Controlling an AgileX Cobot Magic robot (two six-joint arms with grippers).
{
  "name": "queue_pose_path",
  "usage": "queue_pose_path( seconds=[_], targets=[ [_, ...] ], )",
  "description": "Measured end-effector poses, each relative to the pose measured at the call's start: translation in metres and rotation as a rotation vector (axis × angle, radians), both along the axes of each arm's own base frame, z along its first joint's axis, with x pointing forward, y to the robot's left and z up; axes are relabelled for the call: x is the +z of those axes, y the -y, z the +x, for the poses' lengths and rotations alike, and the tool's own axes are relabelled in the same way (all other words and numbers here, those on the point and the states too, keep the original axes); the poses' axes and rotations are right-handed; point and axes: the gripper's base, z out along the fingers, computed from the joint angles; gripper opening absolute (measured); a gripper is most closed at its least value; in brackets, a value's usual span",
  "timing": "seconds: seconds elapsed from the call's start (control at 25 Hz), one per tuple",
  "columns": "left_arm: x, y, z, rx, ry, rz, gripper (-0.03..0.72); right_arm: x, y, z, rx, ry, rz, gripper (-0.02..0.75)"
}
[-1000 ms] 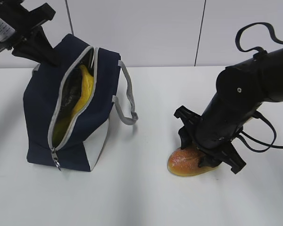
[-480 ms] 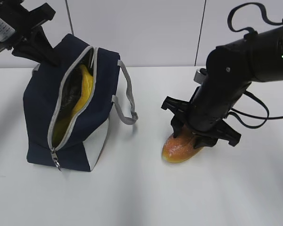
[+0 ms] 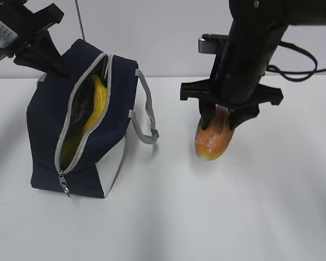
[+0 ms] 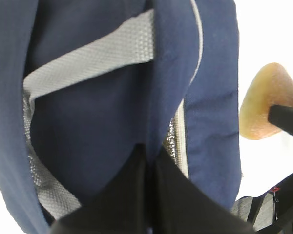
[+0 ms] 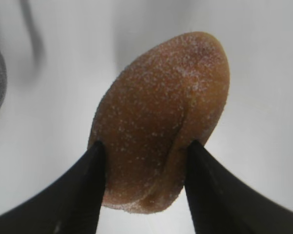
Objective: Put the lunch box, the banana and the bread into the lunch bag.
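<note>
Your right gripper point(image 3: 221, 116) is clamped on the bread point(image 3: 213, 140), jaws pressed into both sides of the roll (sugary crust clear in the right wrist view point(image 5: 161, 122)). The roll hangs tilted, lower end pointing down toward the white table point(image 3: 206, 217); the tip clears the surface. It sits right of the lunch bag point(image 3: 81, 130), apart from it, beyond the grey handle point(image 3: 146, 109).

Your left gripper point(image 4: 149, 190) is at the bag's upper back edge, w/ jaws together, pinching navy fabric next to the zipper. The bag stands upright on the table's left side, zipper wide open, ring pull point(image 3: 64, 185) down at the front bottom end. The banana point(image 3: 95, 109) is inside, yellow showing thru the opening. The lunch box isn't visible to you from any view.
</note>
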Motion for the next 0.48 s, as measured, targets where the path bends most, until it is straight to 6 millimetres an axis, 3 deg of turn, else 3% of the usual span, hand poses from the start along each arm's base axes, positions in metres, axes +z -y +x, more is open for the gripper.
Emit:
queue_pose_path(
  seconds=[0.28, 0.48],
  targets=[
    [0.001, 0.001, 0.0, 0.001, -0.001, -0.014, -0.002, 0.062, -0.009, 0.009, 0.228, 0.066, 0.004, 0.361],
    [0.003, 0.004, 0.0, 0.005, -0.005, -0.061, -0.002, 0.093, -0.028, 0.005, 0.405, 0.114, 0.197, 0.36]
  ],
)
